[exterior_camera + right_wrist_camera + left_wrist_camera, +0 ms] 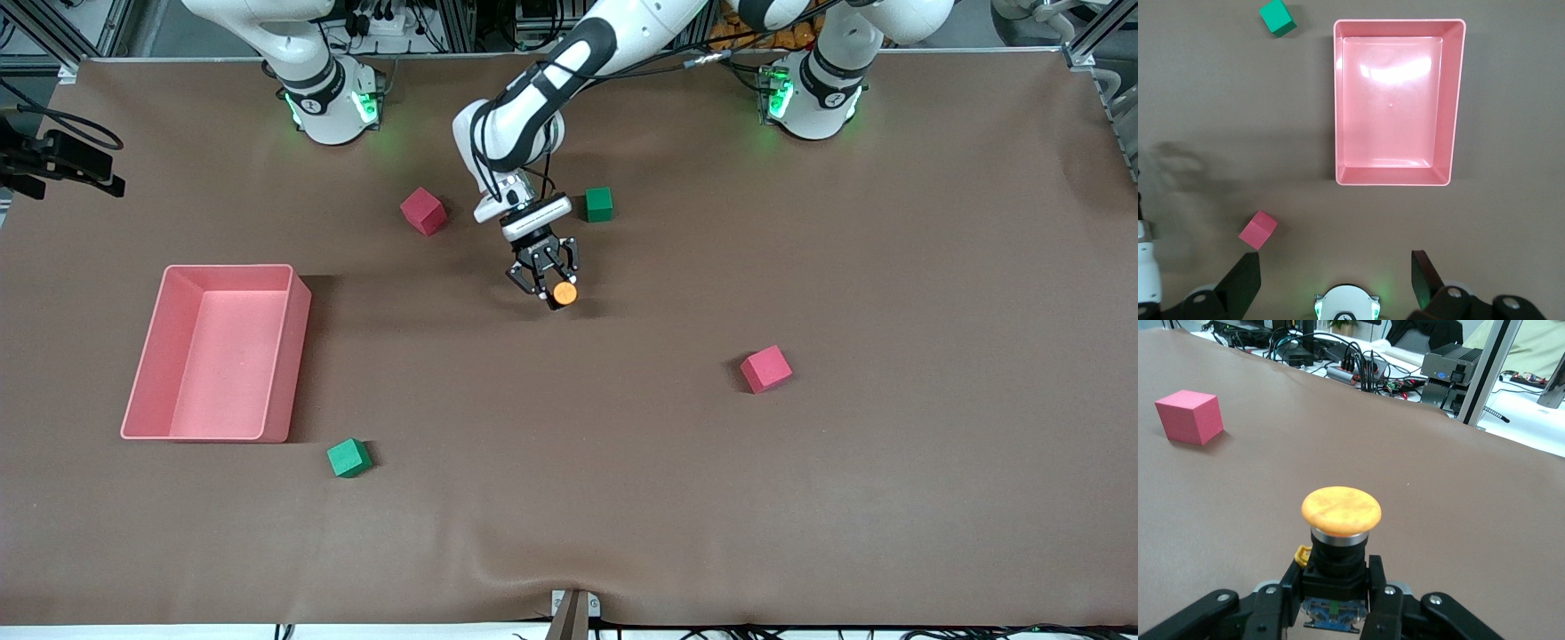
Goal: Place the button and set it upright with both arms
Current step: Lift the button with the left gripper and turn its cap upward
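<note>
The button [564,292] has a round orange cap on a black body. My left gripper [555,297] is shut on that black body, low over the brown cloth in the middle of the table. In the left wrist view the button [1341,510] sticks out past the fingers [1289,581] with its orange cap clear of them, and a blue base shows between the jaws of the left gripper [1335,576]. The right gripper [1335,277] is open with nothing in it. It hangs high above the right arm's base and shows at the left edge of the front view.
A pink bin [289,356] [1391,177] stands toward the right arm's end. Red cubes [422,211] [765,369] and green cubes [599,204] [348,458] lie scattered on the cloth. One red cube [1190,417] shows in the left wrist view, and a red cube [1258,230] and a green cube [1277,17] in the right.
</note>
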You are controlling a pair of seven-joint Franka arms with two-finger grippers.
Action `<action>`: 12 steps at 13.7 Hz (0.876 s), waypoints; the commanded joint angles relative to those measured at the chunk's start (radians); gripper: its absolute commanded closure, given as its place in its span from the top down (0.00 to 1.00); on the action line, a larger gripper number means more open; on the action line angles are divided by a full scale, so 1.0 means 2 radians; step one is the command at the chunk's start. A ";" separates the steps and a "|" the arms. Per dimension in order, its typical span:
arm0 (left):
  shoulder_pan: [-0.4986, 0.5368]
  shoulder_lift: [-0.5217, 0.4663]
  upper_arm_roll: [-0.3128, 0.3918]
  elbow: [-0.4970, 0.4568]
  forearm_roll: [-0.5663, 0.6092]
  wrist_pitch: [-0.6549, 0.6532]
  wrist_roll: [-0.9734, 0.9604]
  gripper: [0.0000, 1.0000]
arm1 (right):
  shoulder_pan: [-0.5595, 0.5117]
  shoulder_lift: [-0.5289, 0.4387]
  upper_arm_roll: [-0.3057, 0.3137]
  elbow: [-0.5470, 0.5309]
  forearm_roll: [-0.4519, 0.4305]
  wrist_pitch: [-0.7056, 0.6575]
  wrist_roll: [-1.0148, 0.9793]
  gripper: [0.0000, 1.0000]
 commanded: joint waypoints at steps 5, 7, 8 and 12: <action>-0.009 0.043 0.008 0.008 0.046 -0.018 -0.046 0.09 | 0.003 0.001 0.001 0.017 0.006 -0.007 0.002 1.00; -0.008 0.044 0.008 0.009 0.044 -0.018 -0.045 0.12 | 0.003 0.000 0.001 0.017 0.006 -0.007 0.002 1.00; -0.008 0.047 0.009 0.009 0.045 -0.018 -0.046 0.13 | 0.003 0.000 0.002 0.017 0.007 -0.007 0.003 1.00; -0.008 0.054 0.013 0.011 0.051 -0.017 -0.047 0.13 | 0.001 0.000 0.001 0.019 0.007 -0.006 0.002 1.00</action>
